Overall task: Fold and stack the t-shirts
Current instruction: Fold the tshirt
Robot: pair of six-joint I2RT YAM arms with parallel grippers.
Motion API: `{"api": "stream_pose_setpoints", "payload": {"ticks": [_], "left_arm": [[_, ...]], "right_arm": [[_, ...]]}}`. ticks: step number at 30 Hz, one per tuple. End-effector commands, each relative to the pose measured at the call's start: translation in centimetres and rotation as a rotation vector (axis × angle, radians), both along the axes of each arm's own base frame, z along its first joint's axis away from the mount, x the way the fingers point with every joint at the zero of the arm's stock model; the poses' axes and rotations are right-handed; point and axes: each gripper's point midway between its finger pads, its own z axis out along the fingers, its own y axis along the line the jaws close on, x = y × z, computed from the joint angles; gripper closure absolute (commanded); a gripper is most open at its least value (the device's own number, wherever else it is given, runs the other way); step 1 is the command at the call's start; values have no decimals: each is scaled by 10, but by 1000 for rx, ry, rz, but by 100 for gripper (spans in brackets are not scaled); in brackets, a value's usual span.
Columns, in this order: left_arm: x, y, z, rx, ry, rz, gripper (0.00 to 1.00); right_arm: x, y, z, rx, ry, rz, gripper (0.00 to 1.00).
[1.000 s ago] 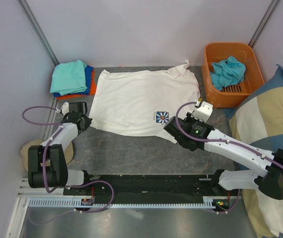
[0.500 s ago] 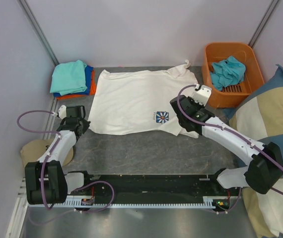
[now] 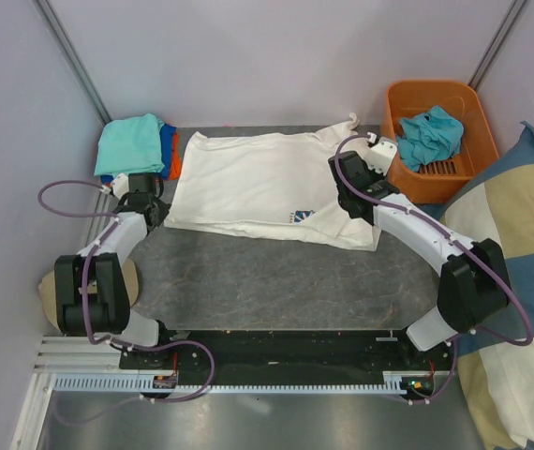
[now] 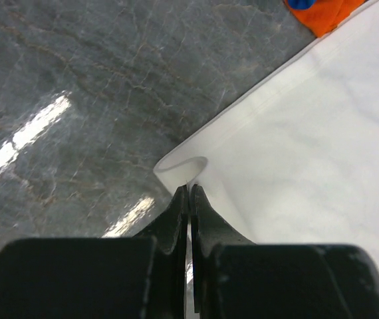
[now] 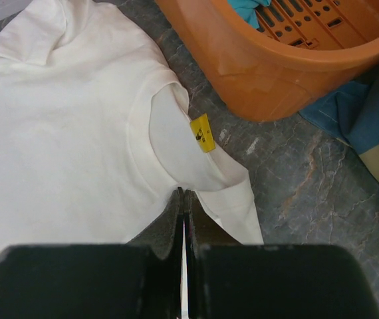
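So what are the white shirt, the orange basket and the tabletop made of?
The shirt looks like soft knit fabric, probably cotton: it is matte, it creases, and its hem curls over. The basket looks like moulded plastic, with a smooth, glossy wall and a slotted floor. The tabletop is grey, veined like stone and polished, with bright glare. I cannot tell whether it is real stone or printed laminate.
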Motion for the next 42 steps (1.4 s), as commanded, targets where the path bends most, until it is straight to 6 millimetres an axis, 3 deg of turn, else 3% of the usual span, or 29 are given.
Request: {"api": "stream_pose_setpoints", "payload": {"ticks": [1,3,10,17,42], "left_arm": [[42,2,14,-2,-81,-11,98],[47,1,5,-9,-57,-17,98],[75,-4,6,-27,-72,-43,98],[90,-3,4,-19,-68,-60,98],[135,-4,-11,-30,-48,-82,98]], "right_arm": [[23,0,14,22,-37,-2,100],[29,-3,11,24,-33,-8,100],[43,-17,10,32,-31,-37,100],[53,-27,8,46,-32,-59,100],[108,-25,-12,63,-9,-78,100]]}}
